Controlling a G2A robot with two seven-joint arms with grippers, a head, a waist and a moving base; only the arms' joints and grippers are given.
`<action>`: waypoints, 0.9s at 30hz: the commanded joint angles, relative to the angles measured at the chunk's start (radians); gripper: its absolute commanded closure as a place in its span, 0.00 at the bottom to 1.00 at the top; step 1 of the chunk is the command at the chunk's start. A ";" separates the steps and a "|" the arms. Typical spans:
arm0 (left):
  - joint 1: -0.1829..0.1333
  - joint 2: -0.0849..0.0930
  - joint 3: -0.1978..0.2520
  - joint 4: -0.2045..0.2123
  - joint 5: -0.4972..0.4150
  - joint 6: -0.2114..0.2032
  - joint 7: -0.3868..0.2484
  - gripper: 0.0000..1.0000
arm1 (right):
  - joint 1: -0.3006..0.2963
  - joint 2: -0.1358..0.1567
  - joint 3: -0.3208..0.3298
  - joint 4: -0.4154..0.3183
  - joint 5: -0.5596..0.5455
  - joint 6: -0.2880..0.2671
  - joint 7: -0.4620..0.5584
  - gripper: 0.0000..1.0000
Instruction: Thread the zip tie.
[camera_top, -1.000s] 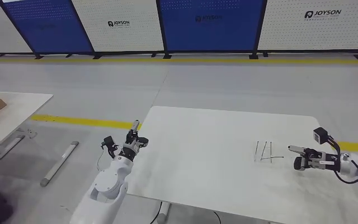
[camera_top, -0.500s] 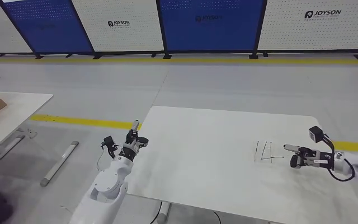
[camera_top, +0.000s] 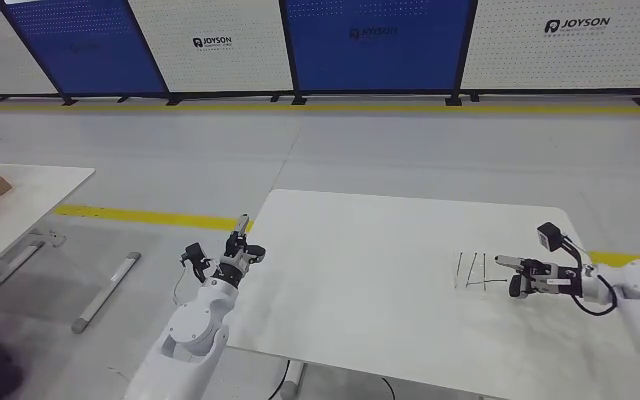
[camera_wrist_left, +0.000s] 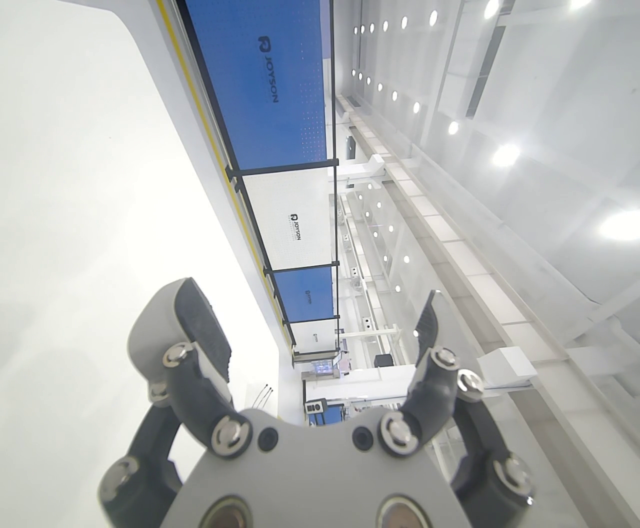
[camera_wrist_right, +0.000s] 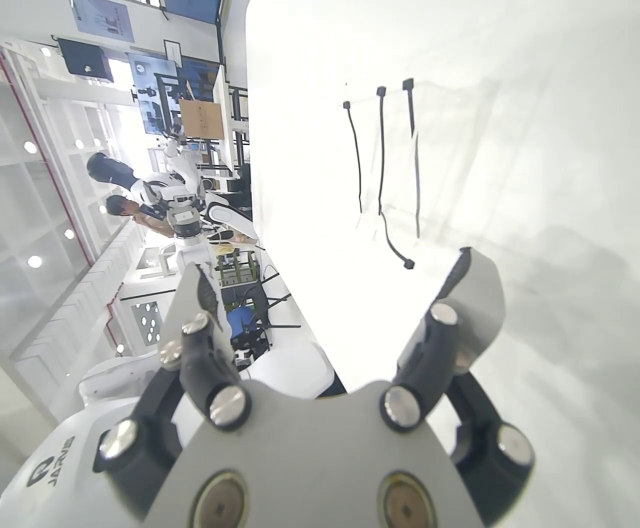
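In a hall of blue and white perforated panels, my left pincer hangs spread at the left edge of the wide white desk, while my right pincer gapes empty just beside a few thin black plastic zip ties near its right edge. Featherlight, springy and slick on the hard flat top, they look best pinched at the blocky head.

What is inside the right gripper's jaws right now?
Nothing: the right gripper is open, and bare white table shows through the gap. The black zip ties lie beyond its tips, untouched. Nothing covers that gap.
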 joint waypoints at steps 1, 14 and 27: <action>0.000 0.000 0.000 0.000 0.000 0.000 0.000 0.00 | 0.000 0.000 0.000 0.000 0.000 0.000 0.000 0.00; 0.000 0.000 0.000 0.000 0.000 0.000 0.000 0.00 | -0.015 0.001 -0.001 -0.072 -0.072 0.114 -0.115 0.00; 0.000 0.000 0.000 0.000 0.000 0.000 0.000 0.00 | -0.024 0.000 0.017 -0.024 -0.068 0.100 -0.080 0.46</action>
